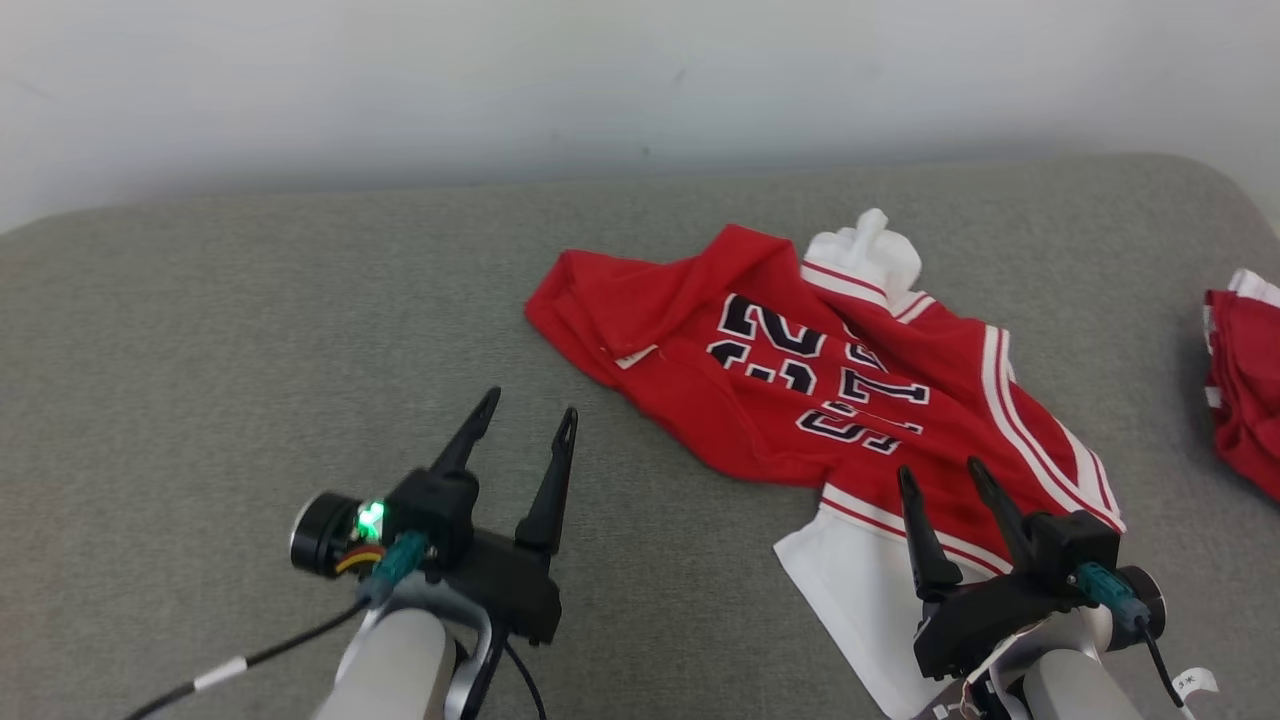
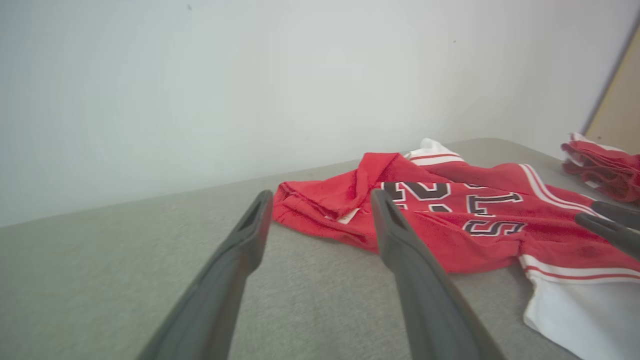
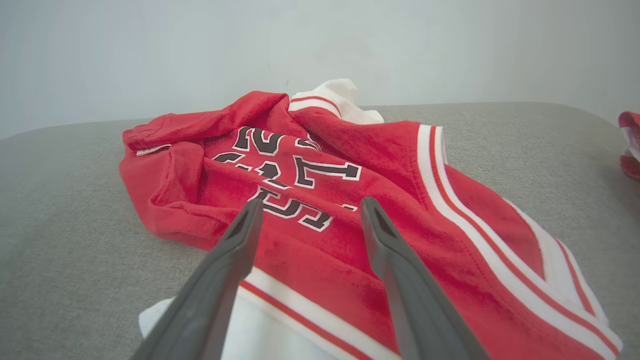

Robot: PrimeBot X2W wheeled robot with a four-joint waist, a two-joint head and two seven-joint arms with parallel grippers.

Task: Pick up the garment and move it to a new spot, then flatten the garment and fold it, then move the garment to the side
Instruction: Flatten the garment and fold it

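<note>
Head view: a crumpled red fleecy jersey with white striped trim and white panels [image 1: 800, 400] is seen lying on the right half of the grey fabric-covered bench [image 1: 250, 330]. It's nowhere near flattened yet. The left gripper [image 1: 530, 404] is moving quickly over bare bench to the jersey's left, jaws spread, nothing held. The right gripper [image 1: 940, 468] is hung over the near striped edge, also spread wide and empty; whether the cloth is touched can't be told.

Handling-wise, something light, soft and floppy is to be expected. It'll sag and bunch as soon as it's lifted, and it probably won't slip much given the fuzzy surface. A pinch is best taken on the thicker white-striped band [image 3: 450, 200] or at a corner, ideally two spread points, so it isn't hauled up as one lump.

Writing: black block characters outlined in white [image 3: 300, 175] are printed on it. What looks like "ST", another "S" and a "2" can be made out, the rest is lost in folds. No text can be read on the small white tag [image 1: 635, 355]. A second red-and-white cloth bundle [image 1: 1245, 390] is left at the far right edge.
</note>
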